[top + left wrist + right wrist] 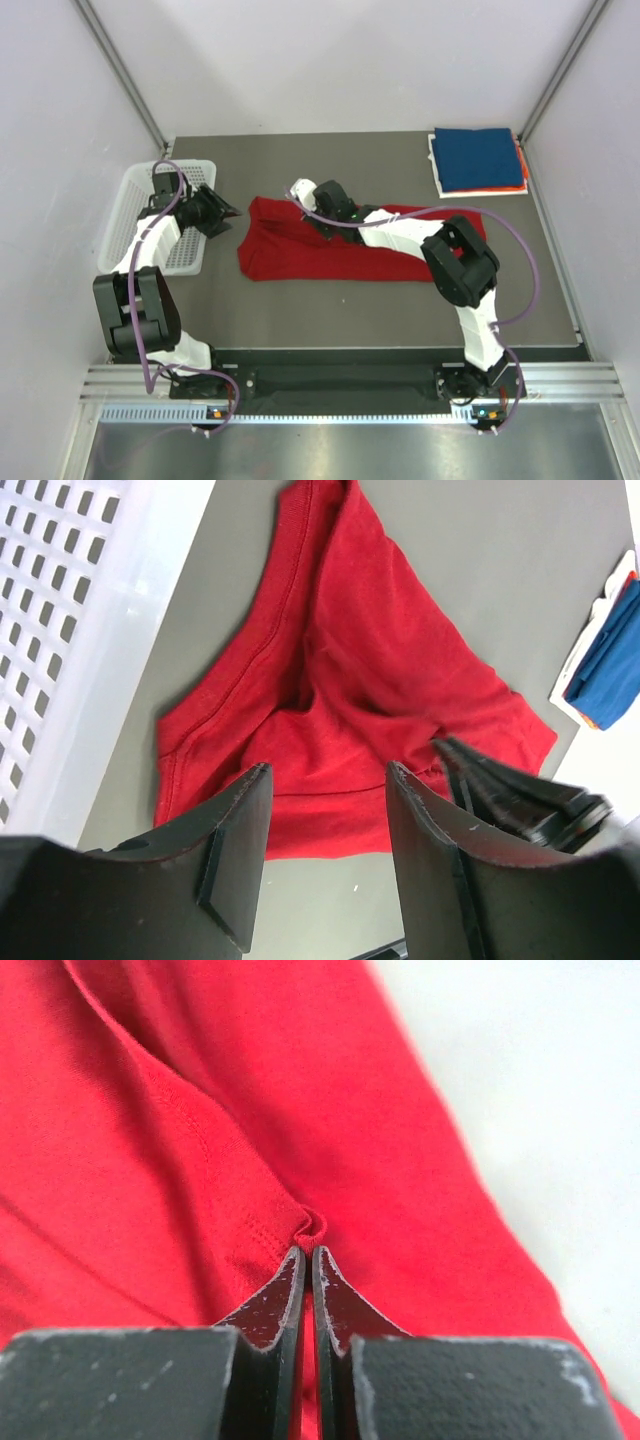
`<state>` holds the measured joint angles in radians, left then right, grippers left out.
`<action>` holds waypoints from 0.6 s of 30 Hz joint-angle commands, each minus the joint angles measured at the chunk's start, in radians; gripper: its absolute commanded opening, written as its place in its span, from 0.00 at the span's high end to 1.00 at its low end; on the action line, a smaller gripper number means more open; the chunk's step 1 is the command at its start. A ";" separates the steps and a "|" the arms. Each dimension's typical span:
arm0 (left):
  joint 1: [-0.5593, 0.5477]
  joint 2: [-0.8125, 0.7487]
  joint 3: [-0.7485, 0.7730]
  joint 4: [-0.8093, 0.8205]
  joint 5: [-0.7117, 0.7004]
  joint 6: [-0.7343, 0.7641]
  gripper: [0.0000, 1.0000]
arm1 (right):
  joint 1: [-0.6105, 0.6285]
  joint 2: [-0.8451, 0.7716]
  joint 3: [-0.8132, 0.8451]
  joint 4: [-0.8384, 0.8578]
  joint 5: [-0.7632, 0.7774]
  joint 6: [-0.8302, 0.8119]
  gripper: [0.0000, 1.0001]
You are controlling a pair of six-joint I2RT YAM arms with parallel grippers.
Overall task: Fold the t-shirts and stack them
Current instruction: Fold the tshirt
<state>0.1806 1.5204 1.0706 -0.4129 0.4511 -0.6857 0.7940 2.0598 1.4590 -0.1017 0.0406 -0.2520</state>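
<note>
A bright red t-shirt (330, 255) lies crumpled across the middle of the dark table; it also shows in the left wrist view (370, 690) and fills the right wrist view (200, 1110). My right gripper (322, 222) is shut on a pinched fold of the red shirt's hem (312, 1228) near its top edge. My left gripper (222, 210) is open and empty, left of the shirt by the basket; its fingers (235, 830) frame the shirt's near edge. A folded stack with a dark blue shirt (480, 158) on top of orange and white ones lies at the back right.
A white mesh basket (135, 205) stands at the table's left edge, under my left arm; its wall shows in the left wrist view (70, 630). The folded stack appears at the right edge of the left wrist view (610, 660).
</note>
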 commanded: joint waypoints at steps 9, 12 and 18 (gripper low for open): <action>-0.061 0.020 0.110 -0.032 -0.060 0.104 0.46 | -0.053 -0.020 0.008 0.073 0.030 0.161 1.00; -0.116 0.070 0.162 -0.064 -0.095 0.150 0.46 | -0.064 -0.021 -0.006 0.079 0.012 0.184 1.00; -0.178 0.205 0.256 -0.032 -0.051 0.190 0.47 | -0.085 -0.017 -0.002 0.080 -0.034 0.235 1.00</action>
<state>0.0170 1.6672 1.2598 -0.4637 0.3790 -0.5556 0.7277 2.0548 1.4525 -0.0666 0.0414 -0.0620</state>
